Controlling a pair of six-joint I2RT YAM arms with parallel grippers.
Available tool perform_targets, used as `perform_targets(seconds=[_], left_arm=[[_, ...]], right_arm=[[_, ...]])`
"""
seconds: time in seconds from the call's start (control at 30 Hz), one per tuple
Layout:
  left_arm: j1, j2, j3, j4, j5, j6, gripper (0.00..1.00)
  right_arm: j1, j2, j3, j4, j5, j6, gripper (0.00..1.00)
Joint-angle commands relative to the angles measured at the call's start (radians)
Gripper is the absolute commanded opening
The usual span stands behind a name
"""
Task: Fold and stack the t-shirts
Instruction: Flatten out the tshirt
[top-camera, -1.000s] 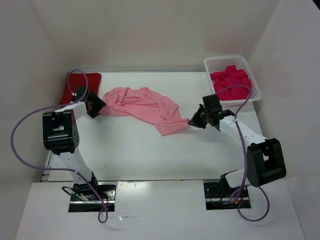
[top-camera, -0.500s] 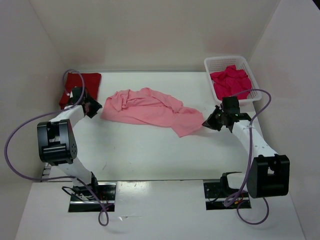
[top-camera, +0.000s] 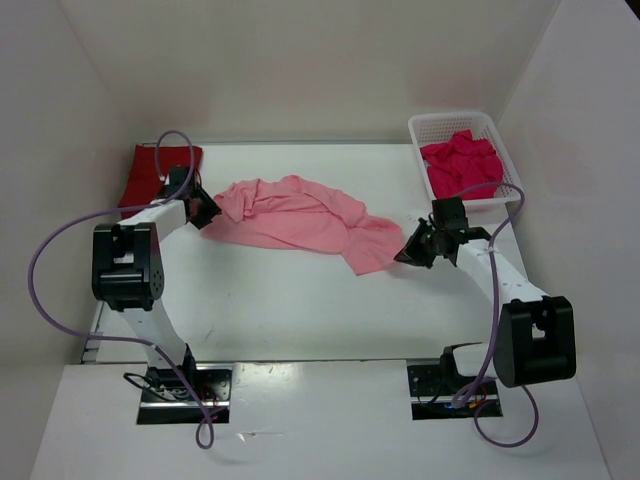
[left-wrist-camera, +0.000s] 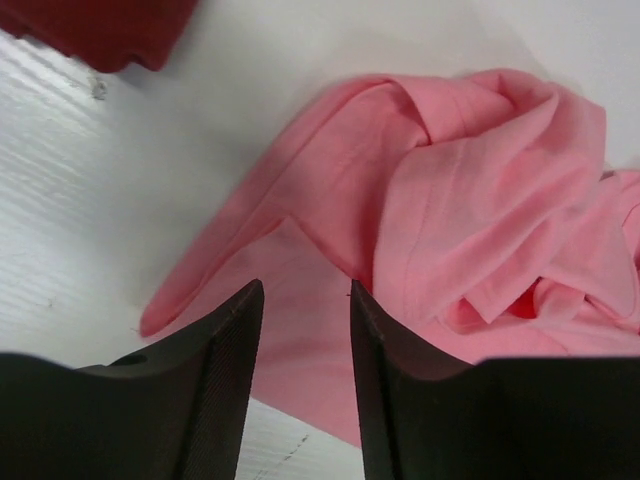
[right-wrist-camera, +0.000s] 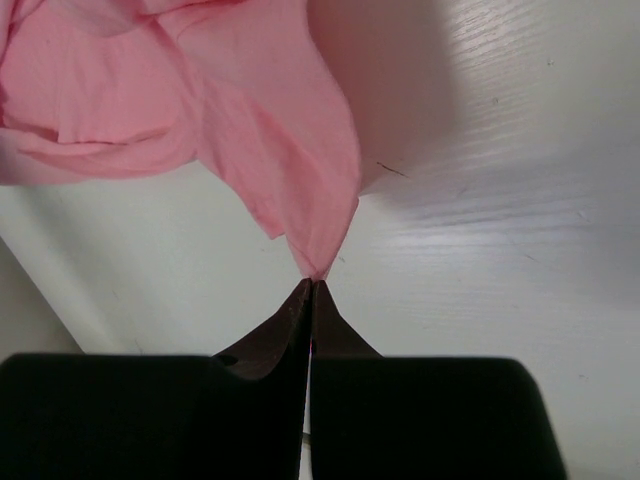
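Observation:
The light pink t-shirt (top-camera: 300, 212) lies crumpled and stretched across the middle of the table. My right gripper (top-camera: 402, 254) is shut on its right corner, and in the right wrist view that pink tip (right-wrist-camera: 318, 262) is pinched at the fingertips (right-wrist-camera: 313, 285). My left gripper (top-camera: 207, 212) is at the shirt's left edge; in the left wrist view its jaws (left-wrist-camera: 305, 300) stand open over the pink cloth (left-wrist-camera: 450, 220), with a gap between them. The dark red t-shirt (top-camera: 150, 170) lies folded at the far left. The crimson-magenta t-shirt (top-camera: 460, 160) is bunched in the basket.
The white lattice basket (top-camera: 450, 117) stands at the back right corner. White walls enclose the table on the left, back and right. Purple cables loop off both arms. A corner of the dark red shirt (left-wrist-camera: 100, 30) shows at the top left of the left wrist view.
The right gripper has dragged the pink shirt's corner to the right, spreading the shirt out. The left gripper has moved up to the shirt's left edge and its jaws have narrowed.

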Motion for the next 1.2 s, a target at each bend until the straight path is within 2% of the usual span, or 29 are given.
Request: perform_targets(seconds=[0.0,0.2,0.3,0.63,0.9,1.0,1.17], left_arm=[[-0.023,0.021,0.074,-0.002,-0.063,0.05,0.46],[-0.024,0.072,0.093,-0.047,-0.136,0.096,0.43],[-0.024,0.072,0.08,-0.036,-0.162,0.107,0.49],[-0.024,0.137,0.119,-0.045,-0.151,0.128,0.45],[-0.024,0.128,0.146,-0.036,-0.131,0.128,0.45],[-0.024,0.128,0.155,-0.027,-0.12,0.128,0.44],[-0.024,0.128,0.143,-0.027,-0.111,0.128,0.35]], right_arm=[[0.011,0.006,-0.017,0.047,-0.008,-0.01,0.0],[0.011,-0.004,-0.017,0.047,-0.008,-0.01,0.0],[0.021,-0.004,-0.017,0.047,-0.008,-0.01,0.01],[0.03,-0.013,-0.026,0.056,-0.008,0.0,0.01],[0.039,-0.013,-0.035,0.065,-0.017,0.009,0.01],[0.039,-0.013,-0.035,0.065,-0.017,0.009,0.01],[0.039,-0.013,-0.035,0.074,-0.017,0.009,0.01]])
